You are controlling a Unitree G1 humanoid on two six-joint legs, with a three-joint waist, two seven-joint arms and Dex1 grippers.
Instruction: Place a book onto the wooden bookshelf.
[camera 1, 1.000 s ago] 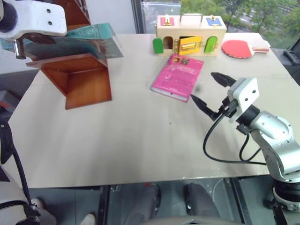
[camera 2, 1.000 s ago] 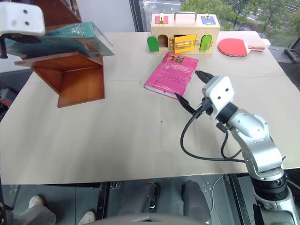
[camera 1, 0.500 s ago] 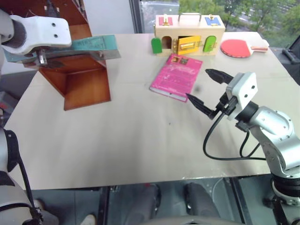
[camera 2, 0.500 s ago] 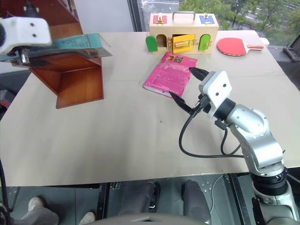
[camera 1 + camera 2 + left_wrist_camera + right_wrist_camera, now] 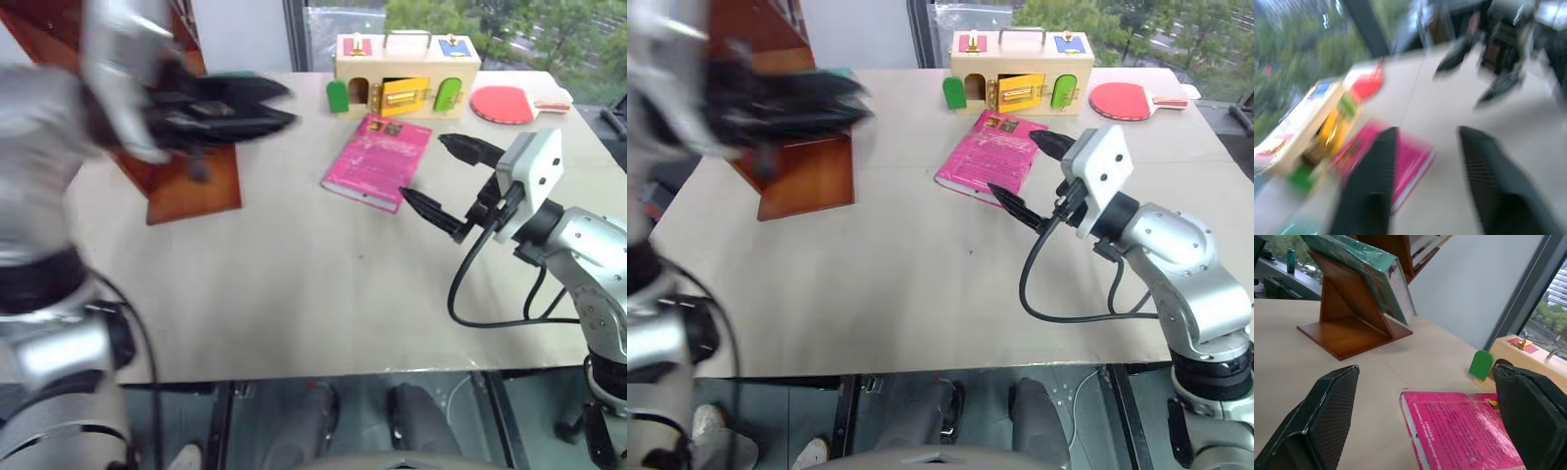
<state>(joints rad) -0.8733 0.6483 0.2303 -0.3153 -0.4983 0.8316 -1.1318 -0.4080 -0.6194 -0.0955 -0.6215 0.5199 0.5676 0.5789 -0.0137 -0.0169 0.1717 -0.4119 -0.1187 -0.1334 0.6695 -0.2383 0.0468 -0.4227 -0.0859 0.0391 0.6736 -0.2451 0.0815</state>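
The teal-green book [image 5: 1364,267] rests on an upper board of the reddish-brown wooden bookshelf [image 5: 1352,318], with nothing holding it. In the head views my blurred left arm covers most of it and part of the bookshelf [image 5: 191,186] at the table's far left. My left gripper [image 5: 286,106] hangs in front of the shelf, pointing right. Its fingers [image 5: 1371,186] stand apart with nothing between them. At the right, my right gripper [image 5: 428,168] is open and empty well above the table, to the right of the pink book [image 5: 377,162].
A pale wooden box with coloured doors [image 5: 407,73] and a red paddle [image 5: 509,101] sit along the table's far edge by the window. The table [image 5: 294,294] has bare room in the middle and front.
My left gripper has let go of the teal-green book, which stays on the shelf, and the arm has swung fast to the right. The right gripper has risen slightly.
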